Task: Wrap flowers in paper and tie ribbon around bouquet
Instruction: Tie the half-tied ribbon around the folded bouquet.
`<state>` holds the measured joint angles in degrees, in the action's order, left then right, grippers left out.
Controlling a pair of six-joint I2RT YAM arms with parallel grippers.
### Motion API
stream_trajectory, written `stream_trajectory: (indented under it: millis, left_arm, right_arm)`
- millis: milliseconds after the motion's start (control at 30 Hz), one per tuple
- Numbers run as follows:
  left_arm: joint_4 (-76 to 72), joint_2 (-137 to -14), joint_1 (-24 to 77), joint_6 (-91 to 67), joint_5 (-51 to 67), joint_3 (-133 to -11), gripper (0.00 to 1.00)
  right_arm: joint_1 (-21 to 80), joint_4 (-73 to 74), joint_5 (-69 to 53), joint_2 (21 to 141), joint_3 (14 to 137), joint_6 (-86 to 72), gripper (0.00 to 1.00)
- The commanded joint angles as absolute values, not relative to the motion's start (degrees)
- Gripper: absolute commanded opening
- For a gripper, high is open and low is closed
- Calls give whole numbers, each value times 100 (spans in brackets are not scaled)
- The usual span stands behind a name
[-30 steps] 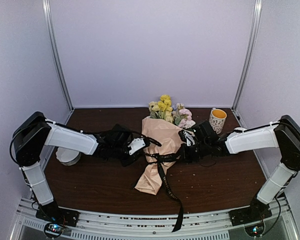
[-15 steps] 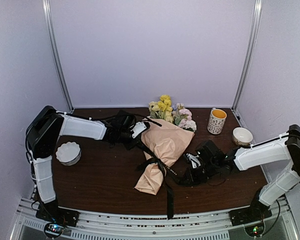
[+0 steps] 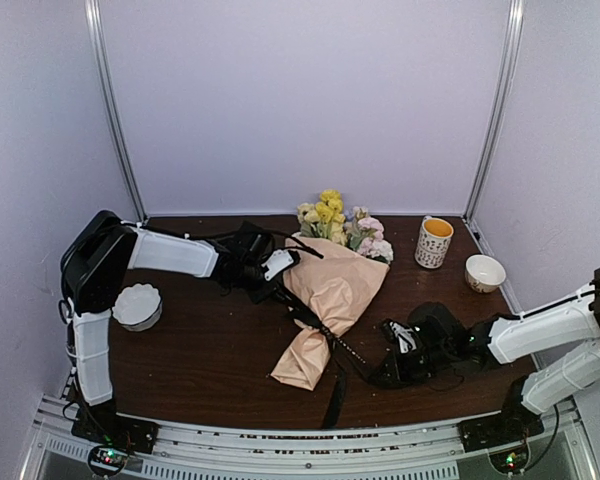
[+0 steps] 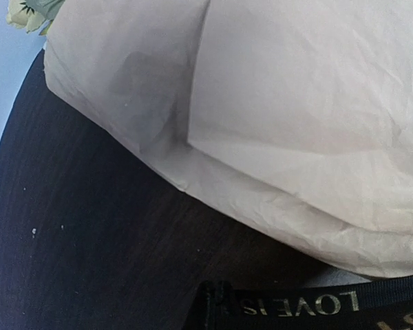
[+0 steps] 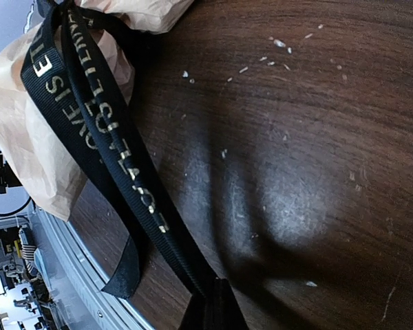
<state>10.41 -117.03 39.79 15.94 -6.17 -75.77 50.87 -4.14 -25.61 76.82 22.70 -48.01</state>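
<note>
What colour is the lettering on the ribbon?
Gold on the black ribbon, clearest in the right wrist view.

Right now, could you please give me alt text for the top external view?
A paper-wrapped bouquet lies on a dark table, a black ribbon looped round its middle, its ends held taut by the left end effector and right end effector. A mug and two bowls stand around.

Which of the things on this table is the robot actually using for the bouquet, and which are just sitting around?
In use: flowers, paper, ribbon.
Lying about: mug, left bowl, right bowl.
</note>
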Motion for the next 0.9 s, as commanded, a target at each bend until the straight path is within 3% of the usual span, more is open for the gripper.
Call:
stream_trajectory:
  millis: [0, 667, 833, 867]
  left_arm:
    - [1140, -11928, 3593, 1548, -1007, -7803, 0]
    - [1432, -11901, 3392, 1466, -1111, -7813, 0]
    - [1357, -11711, 3403, 1536, -358, -7665, 0]
    - [1291, -11615, 3420, 1537, -147, -7592, 6]
  right_arm:
    - [5166, -6, -2526, 7490, 1756, -5085, 0]
    - [5293, 332, -2609, 7428, 1478, -5023, 0]
    - [5233, 560, -2489, 7354, 1905, -4806, 0]
    - [5196, 682, -2419, 7370, 2141, -4684, 0]
